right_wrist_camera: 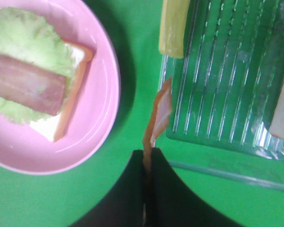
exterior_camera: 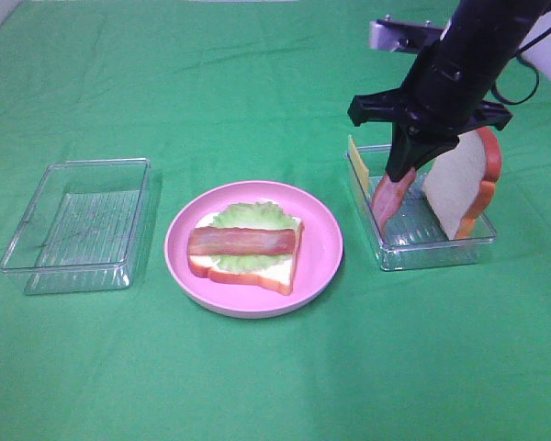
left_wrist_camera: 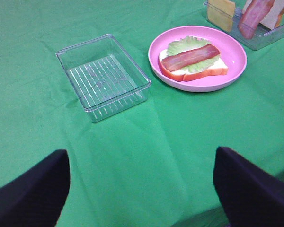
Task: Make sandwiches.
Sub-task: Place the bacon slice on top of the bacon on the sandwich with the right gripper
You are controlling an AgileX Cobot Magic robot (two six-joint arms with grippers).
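Green worktop (exterior_camera: pixel 257 386); my right claw (exterior_camera: pixel 399 170) clamped on the pink ham slice (exterior_camera: pixel 386 202), hanging at the clear tray (exterior_camera: pixel 441 253) edge; left claw (left_wrist_camera: pixel 142 189) spread wide, empty; bacon strip (exterior_camera: pixel 243 242), lettuce (exterior_camera: pixel 248 218), bread slice (exterior_camera: pixel 257 272) stacked on pink plate (exterior_camera: pixel 321 248).

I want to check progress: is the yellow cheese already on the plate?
No, the cheese stands in the right tray; the plate holds bread, lettuce and bacon.

The upper end of the ham (exterior_camera: pixel 387 197) was concealed by the right gripper (exterior_camera: pixel 404 173). In the left wrist view, the cheese (left_wrist_camera: pixel 221 13) and tray (left_wrist_camera: pixel 262 43) were cropped by the top edge.
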